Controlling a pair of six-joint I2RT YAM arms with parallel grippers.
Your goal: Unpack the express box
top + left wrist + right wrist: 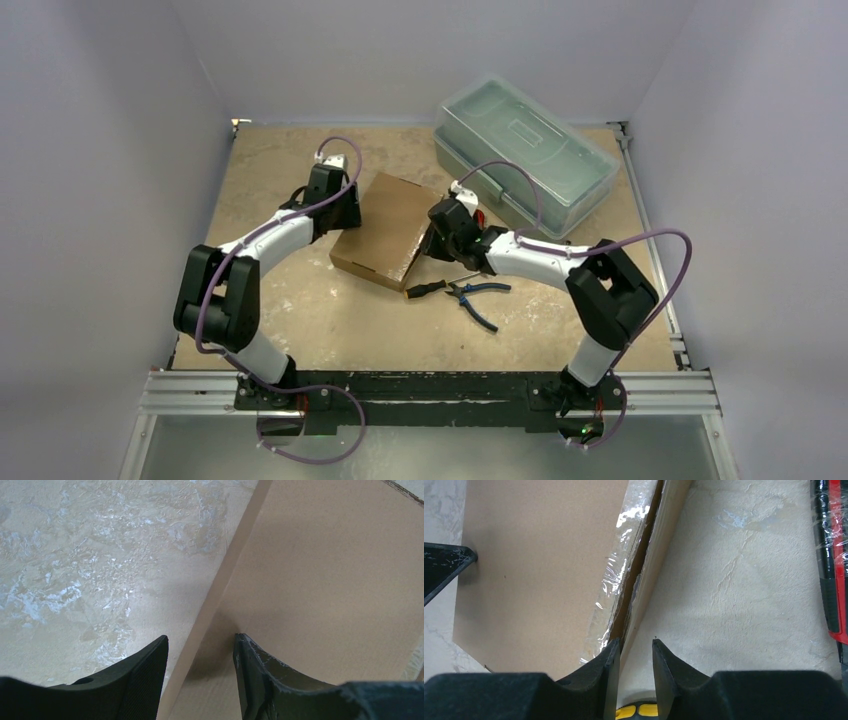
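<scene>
Plainly, pale walls [400,50] enclose the mottled table [330,320]; left pincer [201,639] and right pincer [635,641] gape astride edges of the express box [385,230].

A closed translucent plastic toolbox [525,155] sits far right on the table [300,320]. Blue-handled pliers [478,294] lie just beside a yellow-and-black tool handle [424,290].

Table [300,320]: beige, mottled top. express box [388,228] lies flat on it, between left gripper [352,210] and right gripper [432,240], right up against both. Grey-green toolbox [525,155] sits beyond right gripper. Blue-handled pliers [478,295] and yellow-black screwdriver [428,288] lie just nearside of it. Red-and-black item [831,555] lies to its right.
</scene>
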